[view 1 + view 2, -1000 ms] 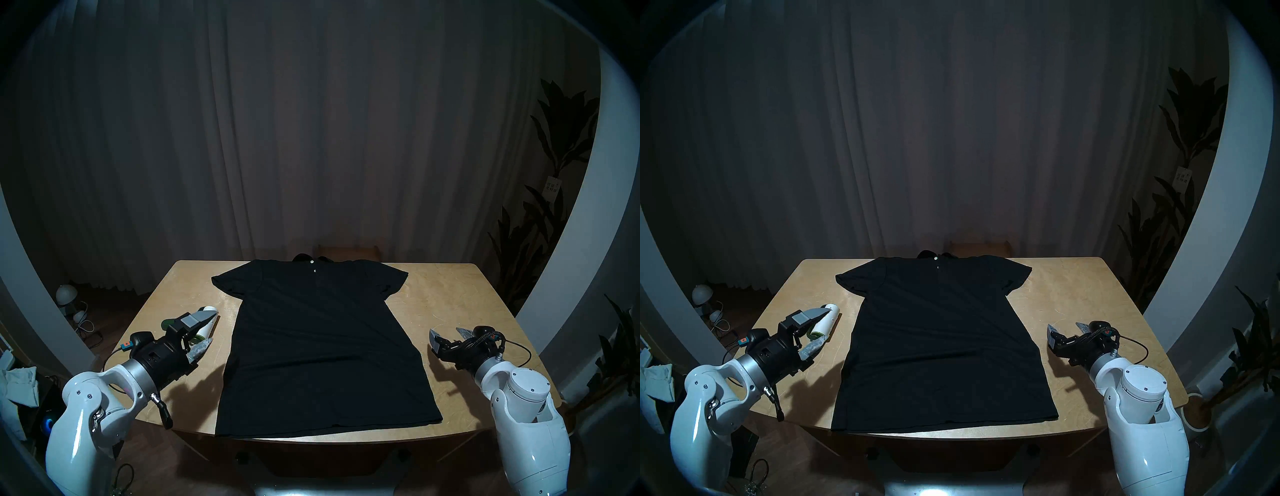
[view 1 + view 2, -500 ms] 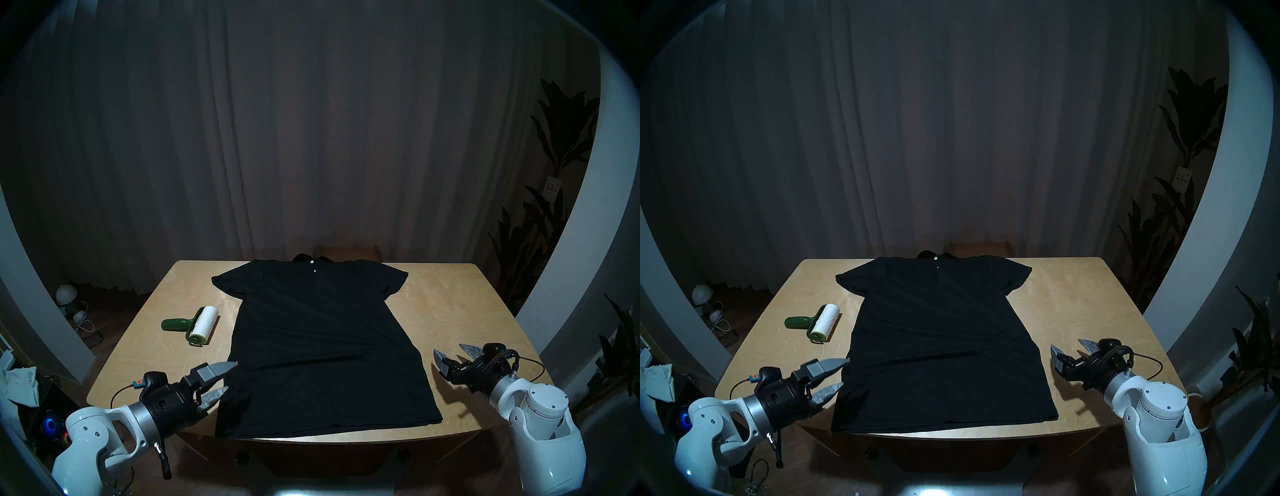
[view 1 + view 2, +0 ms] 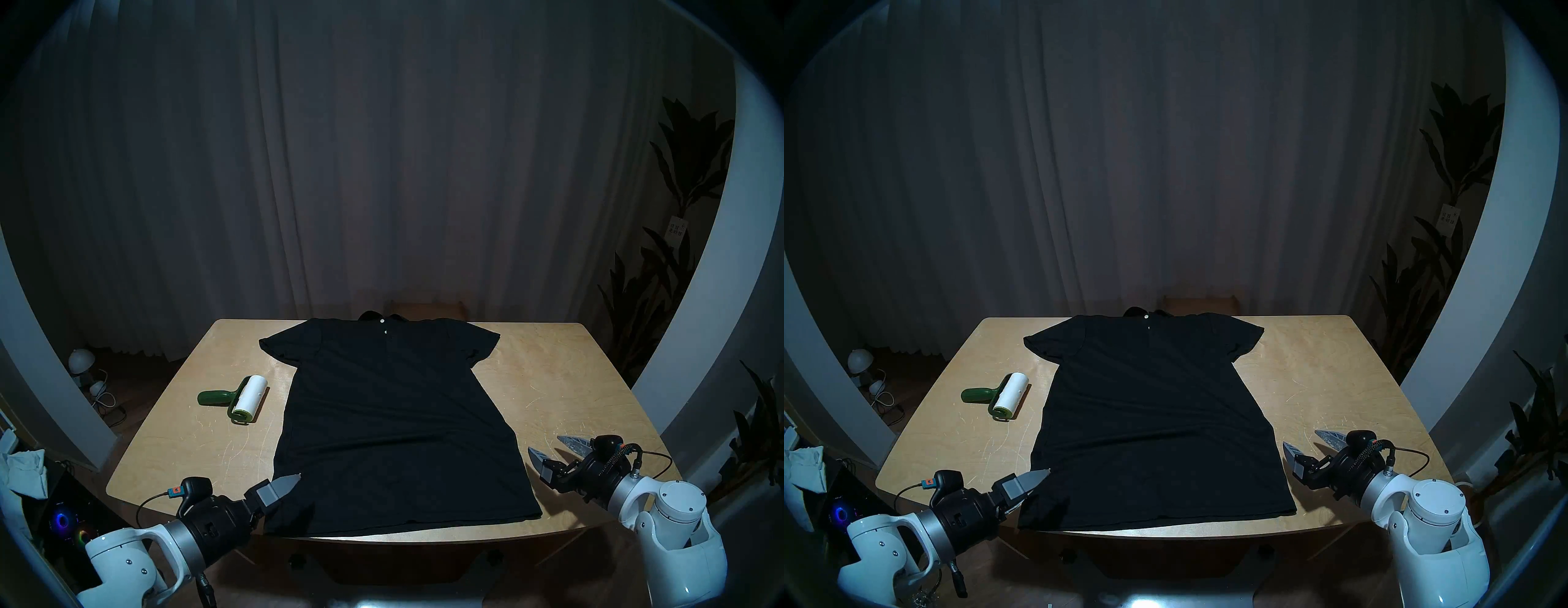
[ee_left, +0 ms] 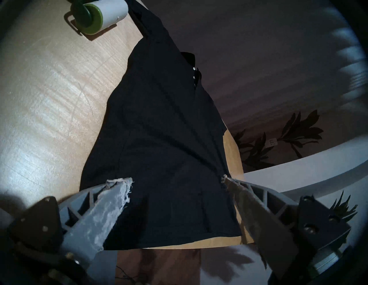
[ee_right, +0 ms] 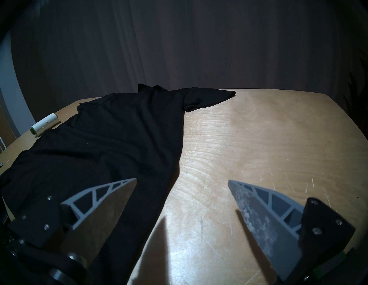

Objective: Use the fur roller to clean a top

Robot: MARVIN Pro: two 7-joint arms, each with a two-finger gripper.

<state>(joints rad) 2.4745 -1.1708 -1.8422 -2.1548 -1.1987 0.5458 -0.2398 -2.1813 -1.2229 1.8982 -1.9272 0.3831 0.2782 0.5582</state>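
The fur roller (image 3: pixel 244 399) (image 3: pixel 1006 397) lies on the table left of the top, with its white roll toward the top and its dark green handle pointing left. It also shows in the wrist views as the roller (image 4: pixel 99 16) (image 5: pixel 44 123). The top (image 3: pixel 394 424) (image 3: pixel 1157 420) (image 4: pixel 159 139) (image 5: pixel 99 149) is a black short-sleeved shirt spread flat, with small white buttons at the neck. My left gripper (image 3: pixel 288 488) (image 3: pixel 1034 479) (image 4: pixel 173 179) stands open and empty at the top's near left hem corner. My right gripper (image 3: pixel 545 443) (image 3: pixel 1300 438) (image 5: pixel 182 180) stands open and empty over bare table right of the hem.
The wooden table (image 3: pixel 551 382) ends just below the top's hem. A white cloth pile (image 3: pixel 25 471) and a lit device sit on the floor at the left. A small lamp (image 3: pixel 80 361) stands further back, and tall plants (image 3: pixel 679 191) are at the right.
My left gripper has drawn back from over the roller to the near left corner of the top, empty. The roller stays lying where it was. My right gripper has also pulled back toward me.
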